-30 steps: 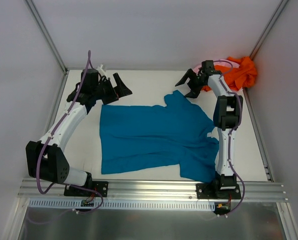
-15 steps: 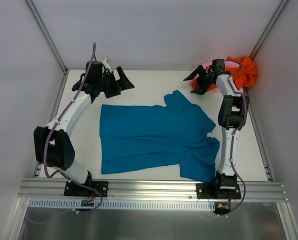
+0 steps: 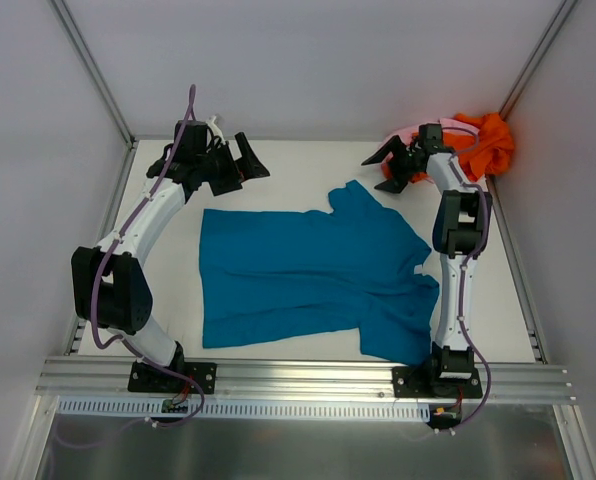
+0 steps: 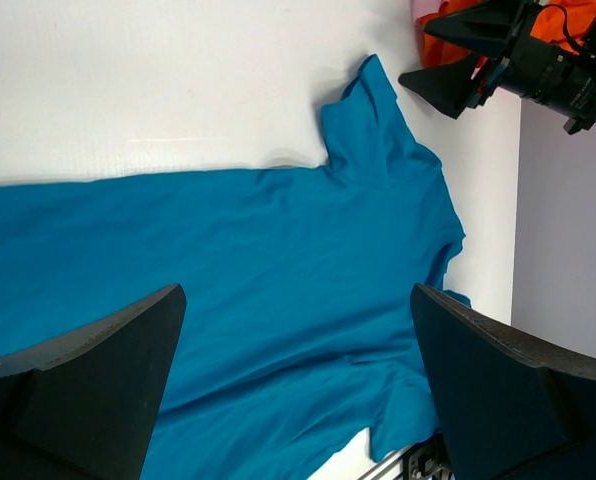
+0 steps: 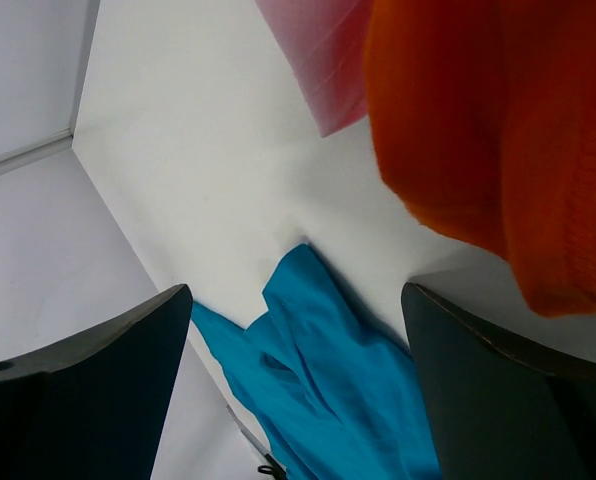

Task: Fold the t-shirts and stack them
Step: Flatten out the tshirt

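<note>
The teal-blue t-shirt [image 3: 308, 275] lies spread flat in the middle of the table, collar side toward the right arm; it also shows in the left wrist view [image 4: 228, 270] and the right wrist view [image 5: 348, 390]. The orange t-shirt [image 3: 483, 140] is bunched in the far right corner, also in the right wrist view [image 5: 498, 130], with the pale pink t-shirt [image 5: 323, 60] beside it. My left gripper [image 3: 246, 163] is open and empty above the far left of the table. My right gripper [image 3: 386, 165] is open and empty, next to the orange shirt, above the teal sleeve.
White table [image 3: 298, 165] inside white walls. A metal rail [image 3: 298, 378] runs along the near edge with both arm bases. The right arm [image 3: 456, 260] stands over the teal shirt's right side.
My left gripper shifted slightly toward the far wall, then held. My right gripper moved toward the orange shirt, then shifted slightly back left. The shirts have not moved.
</note>
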Controlling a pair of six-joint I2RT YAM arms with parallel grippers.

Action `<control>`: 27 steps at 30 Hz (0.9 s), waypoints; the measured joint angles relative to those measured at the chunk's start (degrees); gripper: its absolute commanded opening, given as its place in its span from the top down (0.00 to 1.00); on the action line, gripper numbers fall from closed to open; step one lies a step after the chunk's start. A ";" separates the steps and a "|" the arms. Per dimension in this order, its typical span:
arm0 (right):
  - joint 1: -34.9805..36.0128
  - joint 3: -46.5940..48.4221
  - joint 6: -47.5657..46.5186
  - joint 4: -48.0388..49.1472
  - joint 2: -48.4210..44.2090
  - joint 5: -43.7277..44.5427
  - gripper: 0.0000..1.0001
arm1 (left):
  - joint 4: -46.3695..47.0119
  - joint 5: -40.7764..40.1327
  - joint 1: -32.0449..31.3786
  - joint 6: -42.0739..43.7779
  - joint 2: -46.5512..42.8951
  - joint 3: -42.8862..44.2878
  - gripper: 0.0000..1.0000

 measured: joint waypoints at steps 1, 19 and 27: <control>0.20 0.00 0.24 0.26 0.11 -0.20 0.09 | -0.04 0.02 0.00 0.02 0.02 0.00 0.01; 6.12 -3.28 1.77 1.64 0.70 -2.12 0.78 | -1.05 0.63 0.00 1.29 0.04 0.00 0.01; 5.90 -4.33 1.86 1.07 1.14 -1.68 1.00 | -0.98 0.87 0.00 1.31 0.00 -0.24 0.01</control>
